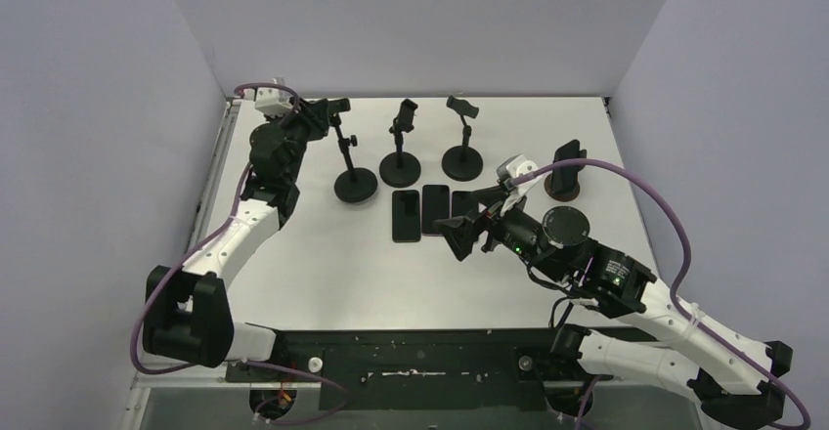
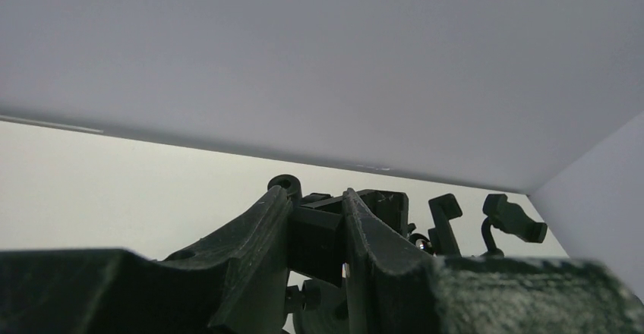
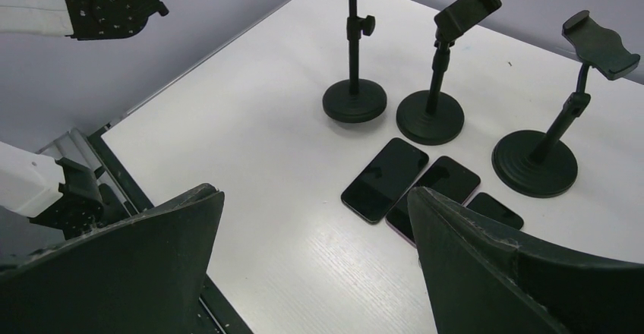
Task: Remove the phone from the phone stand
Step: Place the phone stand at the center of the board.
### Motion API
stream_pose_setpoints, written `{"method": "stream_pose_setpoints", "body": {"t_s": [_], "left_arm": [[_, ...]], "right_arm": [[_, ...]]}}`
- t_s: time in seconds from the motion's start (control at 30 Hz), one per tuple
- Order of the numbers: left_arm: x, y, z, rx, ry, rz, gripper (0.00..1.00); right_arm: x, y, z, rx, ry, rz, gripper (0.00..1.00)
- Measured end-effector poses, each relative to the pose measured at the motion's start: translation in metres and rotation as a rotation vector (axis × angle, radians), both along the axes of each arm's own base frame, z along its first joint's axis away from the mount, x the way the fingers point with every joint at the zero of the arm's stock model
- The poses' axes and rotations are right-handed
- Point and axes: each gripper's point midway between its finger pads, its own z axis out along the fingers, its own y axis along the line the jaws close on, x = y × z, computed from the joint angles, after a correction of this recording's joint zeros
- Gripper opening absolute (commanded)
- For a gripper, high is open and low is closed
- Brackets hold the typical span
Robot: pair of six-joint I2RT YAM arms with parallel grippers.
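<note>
Looks mostly done: three phones (image 1: pixel 422 211) lie flat by the empty pole stands (image 1: pixel 401 166), left gripper (image 1: pixel 323 115) is pinched on the leftmost stand's head (image 2: pixel 315 235), right gripper (image 1: pixel 459 237) hangs wide open, and one last phone (image 1: pixel 567 154) sits in the low stand (image 1: pixel 561 190) far right.

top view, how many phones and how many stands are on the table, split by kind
phones lying flat: 3
phone held in a stand: 1
black pole stands: 3
low round stand: 1
total: 8
</note>
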Motion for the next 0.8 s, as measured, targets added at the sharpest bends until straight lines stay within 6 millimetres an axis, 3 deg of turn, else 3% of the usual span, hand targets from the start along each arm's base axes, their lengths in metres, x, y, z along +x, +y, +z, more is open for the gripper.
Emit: {"method": "stream_pose_setpoints", "body": {"t_s": [0.2, 0.47, 0.57, 0.7, 0.8], "left_arm": [[0.016, -0.009, -0.01, -0.006, -0.03, -0.026, 0.0], [0.012, -0.007, -0.016, 0.07, -0.092, -0.039, 0.0], [0.007, -0.012, -0.017, 0.072, -0.111, -0.069, 0.12], [-0.002, -0.017, -0.02, 0.073, -0.122, -0.106, 0.37], [-0.012, -0.018, -0.023, 0.066, -0.122, -0.123, 0.48]], "right_arm": [[0.002, -0.002, 0.0, 0.0, -0.001, -0.018, 0.98], [0.003, 0.0, -0.002, 0.013, 0.014, -0.02, 0.97], [0.003, 0.002, -0.005, 0.013, 0.022, -0.021, 0.97], [0.004, 0.004, -0.007, 0.016, 0.037, -0.023, 0.97], [0.005, 0.007, -0.008, 0.02, 0.043, -0.023, 0.97]]}}
